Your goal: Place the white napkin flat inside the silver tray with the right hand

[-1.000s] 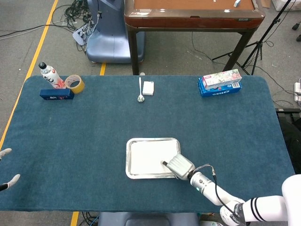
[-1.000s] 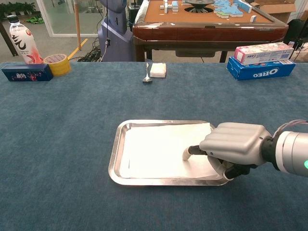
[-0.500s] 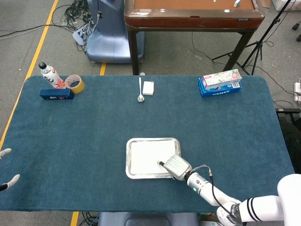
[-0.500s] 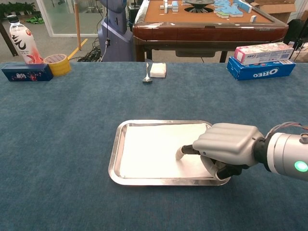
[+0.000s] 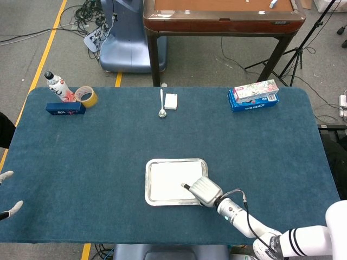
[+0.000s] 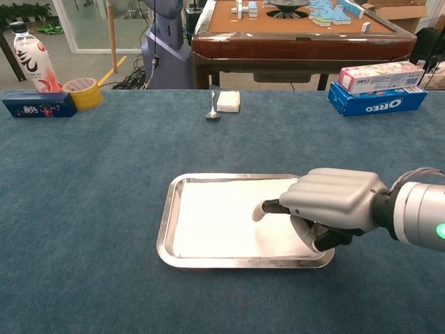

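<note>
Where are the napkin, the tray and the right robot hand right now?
napkin (image 6: 215, 223): chest view, on its bare white middle, left of the fingers.
tray (image 6: 165, 229): chest view, on its left rim.
right robot hand (image 6: 330, 202): chest view, on the grey back of the hand, over the tray's right end.

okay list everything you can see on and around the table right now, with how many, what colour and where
tray: 1, silver, near middle of the table
napkin: 1, white, flat inside the tray
spoon: 1, silver, far middle
small block: 1, white, right beside the spoon
bottle: 1, white and red, far left corner
tape roll: 1, yellow, right of the bottle
flat box: 1, dark blue, in front of the bottle
Oreo box: 1, blue, far right
carton: 1, white and pink, on top of the Oreo box
table: 1, blue cloth top
wooden table: 1, brown, behind
right hand: 1, grey, over the tray's right side, a fingertip towards the napkin
left hand: 1, only white fingertips at the head view's left edge
</note>
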### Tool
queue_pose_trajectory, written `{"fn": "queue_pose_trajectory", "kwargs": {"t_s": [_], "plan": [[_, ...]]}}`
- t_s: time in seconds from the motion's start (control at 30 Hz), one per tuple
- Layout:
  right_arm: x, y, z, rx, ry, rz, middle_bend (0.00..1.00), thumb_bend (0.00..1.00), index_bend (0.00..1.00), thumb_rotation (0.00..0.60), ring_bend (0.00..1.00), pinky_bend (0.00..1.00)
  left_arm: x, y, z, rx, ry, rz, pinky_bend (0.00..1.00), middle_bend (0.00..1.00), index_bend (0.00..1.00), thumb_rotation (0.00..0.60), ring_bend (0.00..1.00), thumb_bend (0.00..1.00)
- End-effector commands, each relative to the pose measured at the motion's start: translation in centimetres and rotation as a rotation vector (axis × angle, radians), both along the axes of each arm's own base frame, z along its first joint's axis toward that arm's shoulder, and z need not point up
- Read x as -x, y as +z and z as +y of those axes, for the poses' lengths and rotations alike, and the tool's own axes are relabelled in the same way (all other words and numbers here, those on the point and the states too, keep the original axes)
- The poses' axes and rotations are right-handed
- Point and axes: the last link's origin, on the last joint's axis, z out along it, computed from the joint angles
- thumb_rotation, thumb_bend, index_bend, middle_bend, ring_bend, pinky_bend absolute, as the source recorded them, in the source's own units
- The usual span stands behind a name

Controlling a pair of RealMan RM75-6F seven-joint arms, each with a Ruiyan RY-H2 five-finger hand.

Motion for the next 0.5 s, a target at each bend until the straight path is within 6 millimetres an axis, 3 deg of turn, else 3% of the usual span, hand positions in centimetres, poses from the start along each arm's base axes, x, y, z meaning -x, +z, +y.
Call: {"fn": "queue_pose_trajectory", "kwargs": {"t_s": [0.03,0.5], "plan": [[0.3,0.5,0.1,0.004,0.001,0.014,1.0,1.0,0.16,0.6,0.95,0.93,0.0,0.0,0.0,0.001,0.0,0.001,0.24,0.0,0.23,0.6,0.0,0.17],[1.7,1.6,1.2,-0.003,-0.013,0.055,1.0,1.0,0.16,0.6,0.95,0.93,0.0,-0.3,0.1,0.007,0.002,0.006,0.24,0.0,0.23,0.6,0.0,0.17]]}}
